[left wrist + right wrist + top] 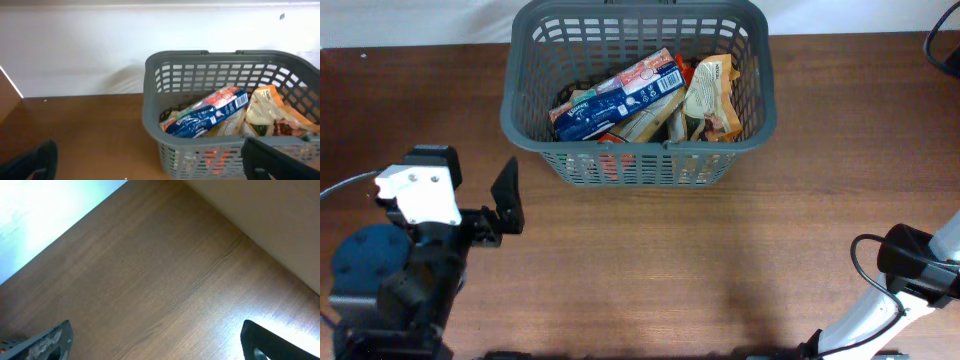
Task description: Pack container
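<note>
Overhead, the container (640,165) sits mid-counter at the far edge, filled. The left gripper (150,167) and right gripper (157,342) both gape empty (no groceries visible outside). Packing looks finished, so parking the arms likely comes next.

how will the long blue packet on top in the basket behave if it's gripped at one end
Probably light: the blue packet lies tilted across other packs without visibly crushing them. Its printed wrap looks smooth, so it may slip. Long and flat, it seems unlikely to roll, but might sag.
</note>
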`<state>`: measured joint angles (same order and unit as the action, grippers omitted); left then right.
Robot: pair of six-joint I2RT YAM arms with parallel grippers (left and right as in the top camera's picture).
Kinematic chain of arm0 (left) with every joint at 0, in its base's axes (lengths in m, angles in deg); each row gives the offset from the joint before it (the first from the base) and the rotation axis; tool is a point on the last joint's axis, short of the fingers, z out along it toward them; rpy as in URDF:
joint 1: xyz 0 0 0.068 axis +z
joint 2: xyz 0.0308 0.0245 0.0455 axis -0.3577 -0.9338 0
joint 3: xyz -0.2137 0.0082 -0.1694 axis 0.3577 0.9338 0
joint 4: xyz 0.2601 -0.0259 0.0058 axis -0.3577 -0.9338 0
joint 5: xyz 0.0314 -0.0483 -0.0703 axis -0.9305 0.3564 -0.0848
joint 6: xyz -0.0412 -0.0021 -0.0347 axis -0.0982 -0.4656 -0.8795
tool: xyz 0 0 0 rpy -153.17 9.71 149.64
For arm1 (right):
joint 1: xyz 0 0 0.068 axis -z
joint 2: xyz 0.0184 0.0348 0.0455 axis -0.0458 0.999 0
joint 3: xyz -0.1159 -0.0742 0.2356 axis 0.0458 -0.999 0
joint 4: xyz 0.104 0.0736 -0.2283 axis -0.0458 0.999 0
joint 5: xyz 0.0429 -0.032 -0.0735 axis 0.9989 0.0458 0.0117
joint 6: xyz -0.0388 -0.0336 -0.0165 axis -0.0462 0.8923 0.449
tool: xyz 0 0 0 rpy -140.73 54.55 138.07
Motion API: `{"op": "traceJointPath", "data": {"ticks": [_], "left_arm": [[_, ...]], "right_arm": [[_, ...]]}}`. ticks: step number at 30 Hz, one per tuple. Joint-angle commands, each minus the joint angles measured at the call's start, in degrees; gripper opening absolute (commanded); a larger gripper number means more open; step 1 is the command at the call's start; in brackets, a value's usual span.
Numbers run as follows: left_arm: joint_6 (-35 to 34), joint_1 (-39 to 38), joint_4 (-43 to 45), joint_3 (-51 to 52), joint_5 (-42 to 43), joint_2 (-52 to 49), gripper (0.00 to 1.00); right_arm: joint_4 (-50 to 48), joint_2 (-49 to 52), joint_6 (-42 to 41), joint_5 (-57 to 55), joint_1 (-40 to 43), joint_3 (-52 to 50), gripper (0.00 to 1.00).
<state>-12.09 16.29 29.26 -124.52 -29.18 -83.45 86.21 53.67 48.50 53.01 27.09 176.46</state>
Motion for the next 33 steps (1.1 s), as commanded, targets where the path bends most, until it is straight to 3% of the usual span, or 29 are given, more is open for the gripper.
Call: {"op": "traceJointPath", "data": {"ticks": [1, 10, 19, 33], "left_arm": [[-0.59, 0.35, 5.64, 4.83, -0.81, 1.62, 0.99], [-0.61, 2.38, 26.51, 20.35, -0.79, 4.96, 0.99], [-4.15, 2.67, 39.34, 32.17, -2.21, 9.2, 0.99], [-5.27, 5.75, 42.56, 45.09, -3.45, 22.62, 0.99]], "right_arm": [[0.35, -0.74, -0.07, -0.9, 0.35, -0.11, 0.99], [0.35, -0.74, -0.07, -0.9, 0.35, -0.11, 0.99], [0.35, -0.74, -0.07, -0.9, 0.35, -0.11, 0.99], [0.35, -0.74, -0.07, -0.9, 0.35, -0.11, 0.99]]}}
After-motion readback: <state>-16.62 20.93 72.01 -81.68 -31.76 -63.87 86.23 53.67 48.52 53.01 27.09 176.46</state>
